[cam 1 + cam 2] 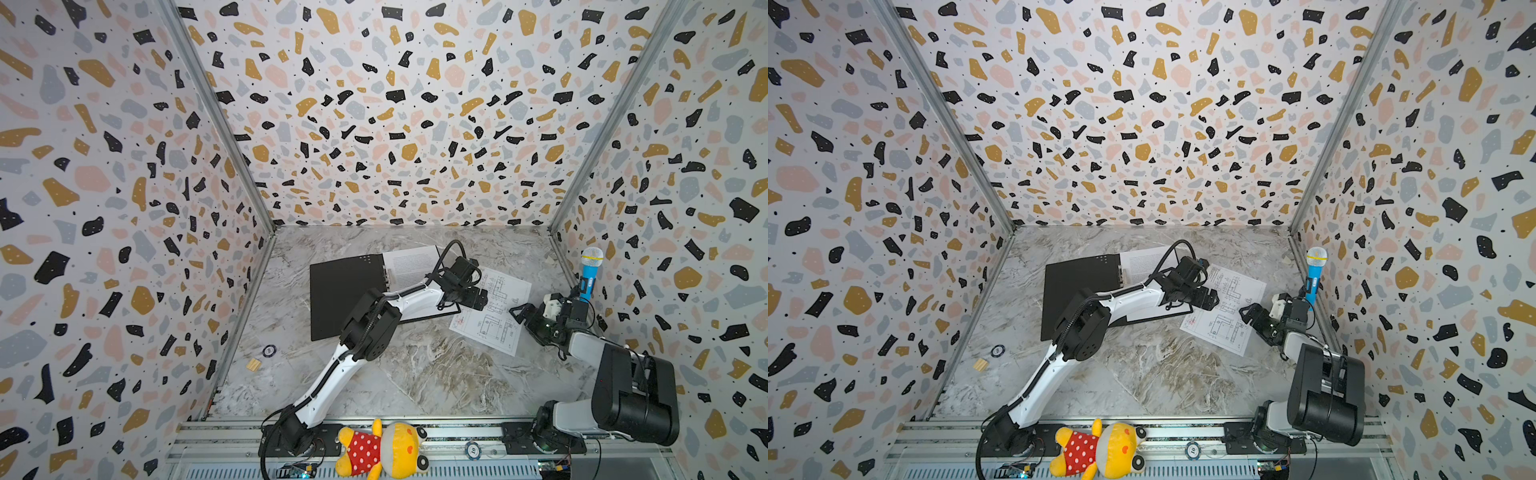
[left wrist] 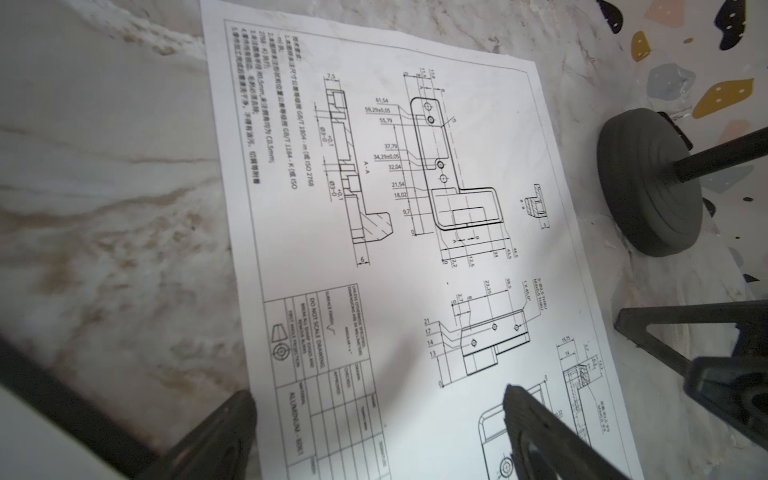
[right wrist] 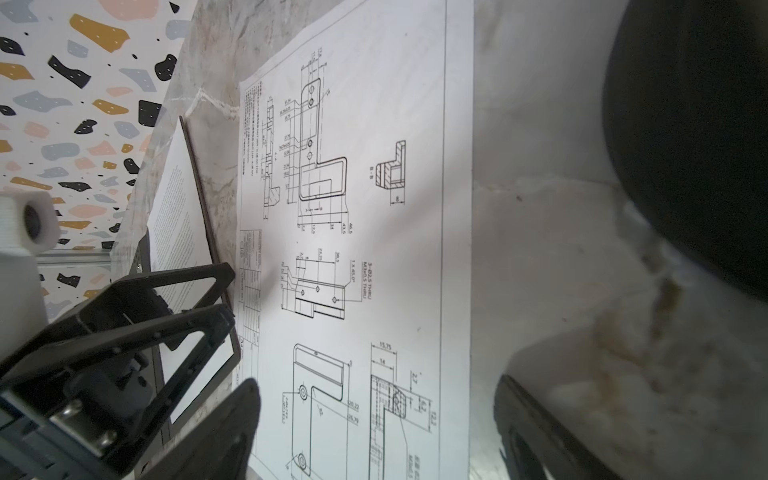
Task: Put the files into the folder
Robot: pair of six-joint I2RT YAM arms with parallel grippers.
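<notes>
Folder (image 1: 345, 295): lies open and flat on the marble surface (image 1: 415, 374), towards the far left, black inside facing up.

Text sheet (image 1: 409, 266): rests on the folder's right half. The left arm crosses over its near part and hides it.

Drawing sheet (image 1: 494, 320): lies flat on the bare surface just right of the folder and slightly skewed to it. It is outside the folder. In both top views its left edge lies close to the folder's right edge. Whether the two touch cannot be told.

Left gripper (image 1: 478, 298): above the left part of the drawing sheet. The left wrist view shows its jaws spread wide with nothing between them.

Right gripper (image 1: 521, 313): at the right edge of the drawing sheet, jaws spread and holding nothing. Contact with the paper cannot be confirmed.

Other items: a toy microphone (image 1: 590, 272) stands upright at the right wall. A plush toy (image 1: 382, 451) lies on the near rail.
</notes>
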